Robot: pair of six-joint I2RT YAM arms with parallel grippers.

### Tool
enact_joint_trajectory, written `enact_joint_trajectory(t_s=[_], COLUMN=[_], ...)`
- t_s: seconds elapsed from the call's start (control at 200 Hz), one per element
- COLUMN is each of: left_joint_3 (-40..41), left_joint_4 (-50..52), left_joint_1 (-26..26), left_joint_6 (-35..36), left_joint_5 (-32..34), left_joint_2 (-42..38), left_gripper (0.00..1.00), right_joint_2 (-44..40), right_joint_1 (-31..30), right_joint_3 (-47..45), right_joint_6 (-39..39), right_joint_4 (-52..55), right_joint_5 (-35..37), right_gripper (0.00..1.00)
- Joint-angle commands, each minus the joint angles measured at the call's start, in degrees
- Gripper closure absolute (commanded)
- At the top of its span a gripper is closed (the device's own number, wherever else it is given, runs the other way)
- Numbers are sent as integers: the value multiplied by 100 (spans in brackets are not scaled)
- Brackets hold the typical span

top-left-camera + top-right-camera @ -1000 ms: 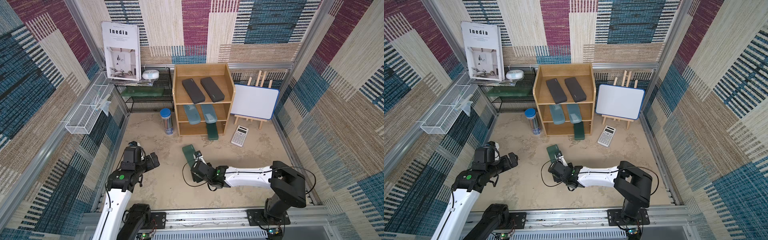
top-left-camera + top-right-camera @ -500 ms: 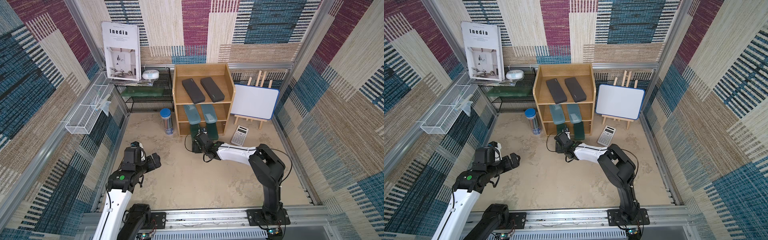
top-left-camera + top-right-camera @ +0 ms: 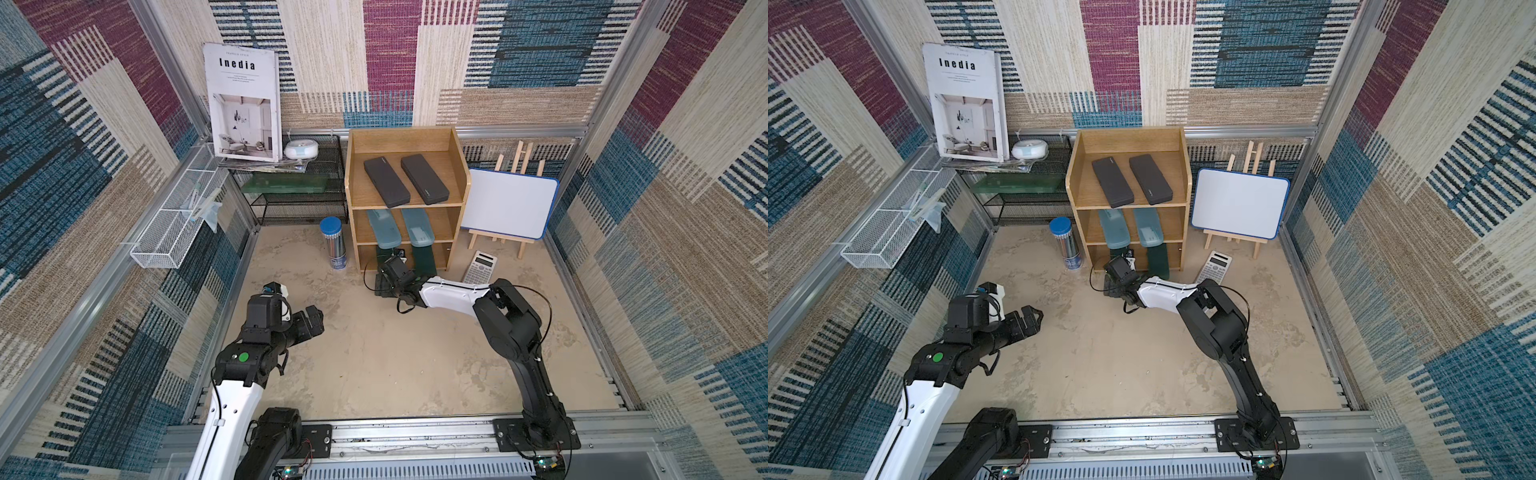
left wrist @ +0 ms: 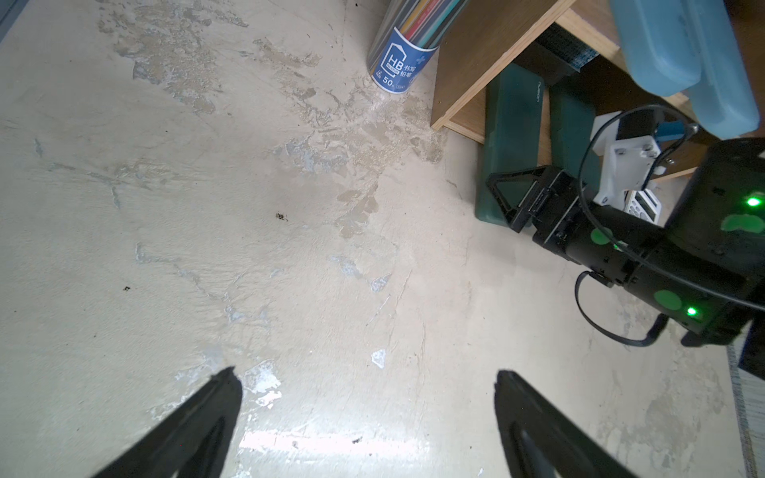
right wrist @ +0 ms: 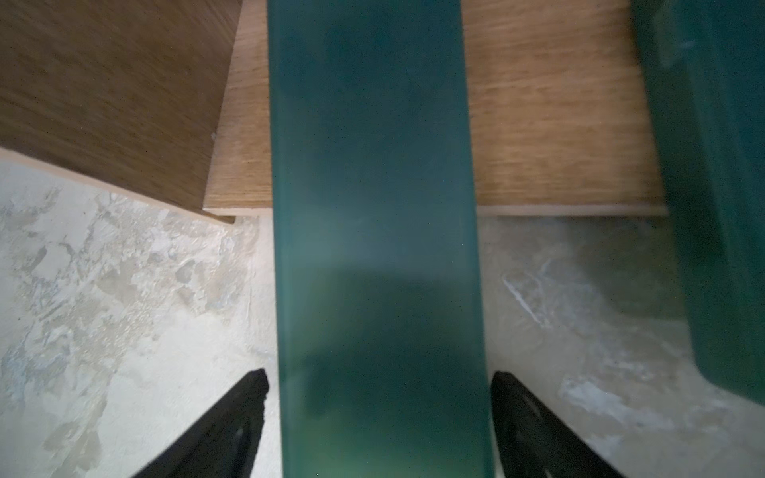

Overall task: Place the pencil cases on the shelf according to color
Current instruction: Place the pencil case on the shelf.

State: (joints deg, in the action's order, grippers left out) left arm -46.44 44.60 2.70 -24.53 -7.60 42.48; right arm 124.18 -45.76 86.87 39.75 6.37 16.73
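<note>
The right claw (image 5: 378, 376) is spread around the near end of the left green case (image 5: 372, 165), with a sliver of gap on each side, so it grips nothing. That case lies half inside the bottom tier of the shelf (image 3: 457, 166) and half out on the bench (image 3: 374, 365), beside the right green case (image 5: 720, 207). The left claw (image 4: 366, 373) hangs wide open and empty over the bench, near left

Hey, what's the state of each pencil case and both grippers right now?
Black pencil cases: flat on the shelf's top tier.
Blue pencil cases: middle tier, ends overhanging.
Green pencil cases: bottom tier, ends sticking out.
Left gripper: open, empty.
Right gripper: open, straddling one green case.
</note>
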Motion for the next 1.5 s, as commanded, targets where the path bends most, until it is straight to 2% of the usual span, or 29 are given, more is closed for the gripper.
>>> enact_joint_trajectory(t_s=[0.0, 0.19, 0.346, 0.436, 0.581, 0.711, 1.012, 1.493], left_joint_3=[5, 4, 22, 19, 55, 55, 53, 63], left_joint_4=[-100, -101, -101, -114, -158, -171, -153, -171], left_joint_1=[-4, -6, -6, -6, -6, 1, -6, -6], left_joint_6=[98, 102, 99, 98, 107, 115, 124, 133], left_joint_5=[-84, -94, -84, -92, -136, -159, -171, -190], left_joint_2=[-20, -29, -45, -49, -77, -56, -20, -45], left_gripper=[1, 1, 0, 1, 0, 0, 1, 1], right_joint_2=[-252, -1036, -1497, -1669, -1661, -1358, -561, 12], right_joint_1=[-3, -29, -122, -242, -311, -311, -221, 32], right_joint_3=[-151, -774, -1270, -1604, -1954, -1839, -1178, -54], right_joint_6=[52, 1, -3, -24, -7, -49, -190, -543], right_joint_4=[46, -72, -4, -69, -333, -405, -382, -216], right_joint_5=[-7, -21, -67, 19, -37, -105, -11, 107], right_gripper=[7, 5, 7, 18, 47, 58, 60, 58])
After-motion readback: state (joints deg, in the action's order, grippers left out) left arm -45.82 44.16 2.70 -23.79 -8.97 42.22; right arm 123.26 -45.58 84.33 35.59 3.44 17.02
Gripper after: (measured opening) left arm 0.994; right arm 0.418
